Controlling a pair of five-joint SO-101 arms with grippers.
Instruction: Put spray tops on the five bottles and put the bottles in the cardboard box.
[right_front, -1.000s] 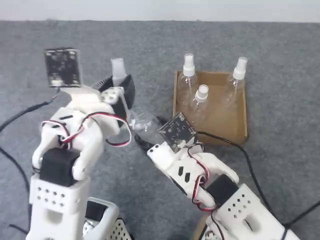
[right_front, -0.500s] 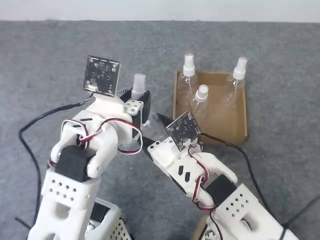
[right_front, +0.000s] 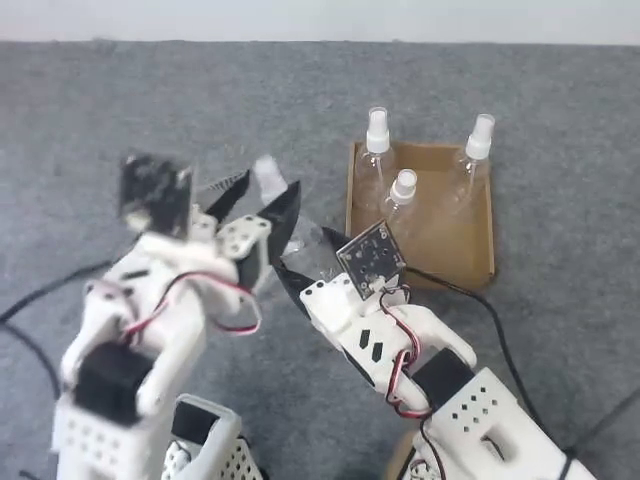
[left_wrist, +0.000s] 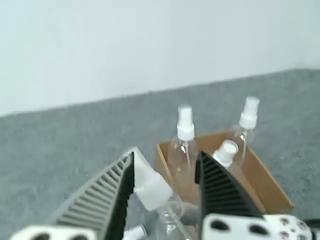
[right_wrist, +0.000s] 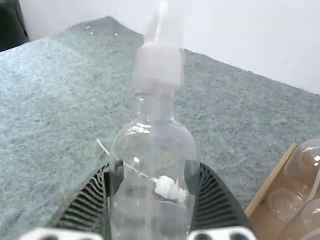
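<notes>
High view: left claw (right_front: 258, 200) spread wide either side of the spray top (right_front: 266, 178). Right claw (right_front: 305, 264) clamps the bottle (right_front: 300, 252) just beside the cardboard box (right_front: 487, 235), which holds three capped bottles (right_front: 402, 200), on the grey tabletop (right_front: 560, 150).

Left wrist view: jaws wide, spray top (left_wrist: 149, 184) between them; contact unclear.

Right wrist view: right claw (right_wrist: 152, 182) gripping the bottle (right_wrist: 150, 155) by its body, spray top (right_wrist: 160, 62) on its neck.

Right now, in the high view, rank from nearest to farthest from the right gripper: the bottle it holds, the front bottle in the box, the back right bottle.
1. held bottle, clamped in the right gripper.
2. front bottle, middle of the box.
3. back right bottle, box's far right corner.
</notes>
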